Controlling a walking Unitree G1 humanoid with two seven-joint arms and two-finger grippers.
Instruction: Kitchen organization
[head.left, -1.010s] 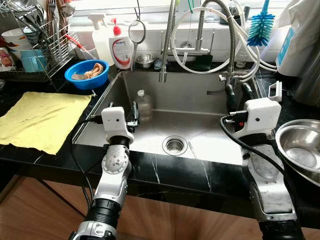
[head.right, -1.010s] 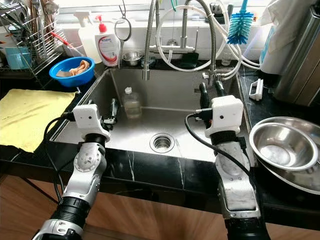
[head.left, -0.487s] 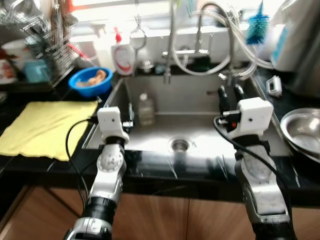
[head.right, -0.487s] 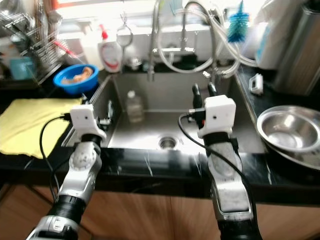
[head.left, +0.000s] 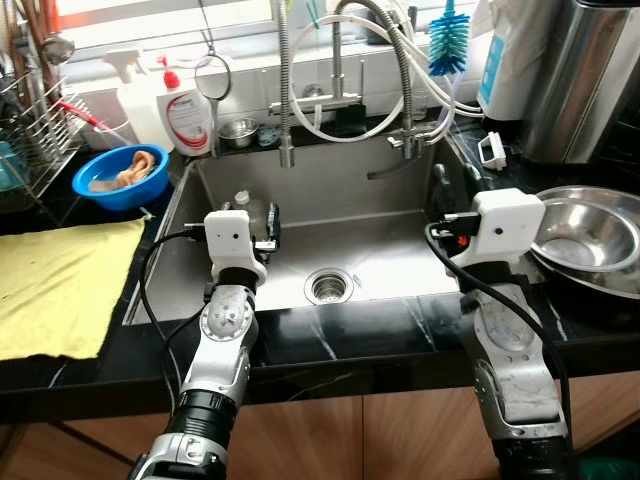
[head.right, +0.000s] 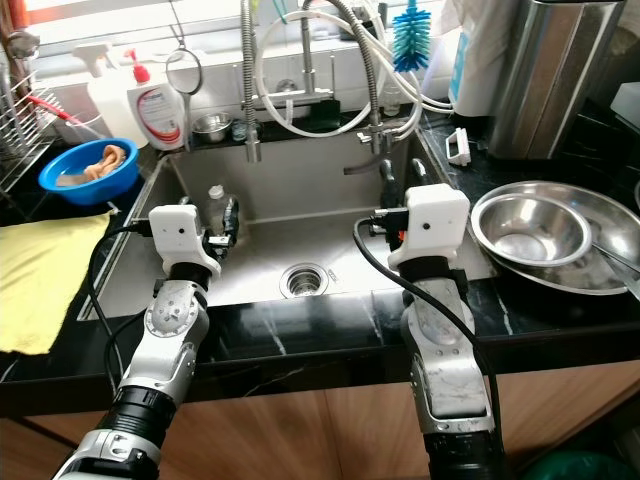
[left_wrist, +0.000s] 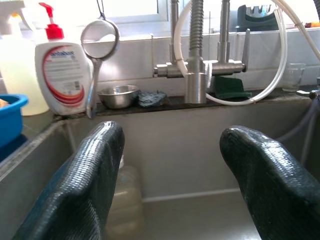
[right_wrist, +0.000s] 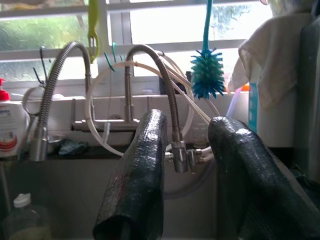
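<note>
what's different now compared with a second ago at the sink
Mostly the camera swung right: more of the steel bowl and counter shows. Left gripper and right gripper hover open over the sink as before, holding nothing. The bottle in the sink hasn't moved.

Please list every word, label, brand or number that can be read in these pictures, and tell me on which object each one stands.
No text can be read with certainty.
Pump bottle with the red pump, at the sink's back corner: a red, white and blue label, its print too small and blurred to read.
White container with blue print on the right counter: markings too blurred to read.
Small clear bottle in the sink: no label can be made out.
Left hand and right hand: no markings.
</note>
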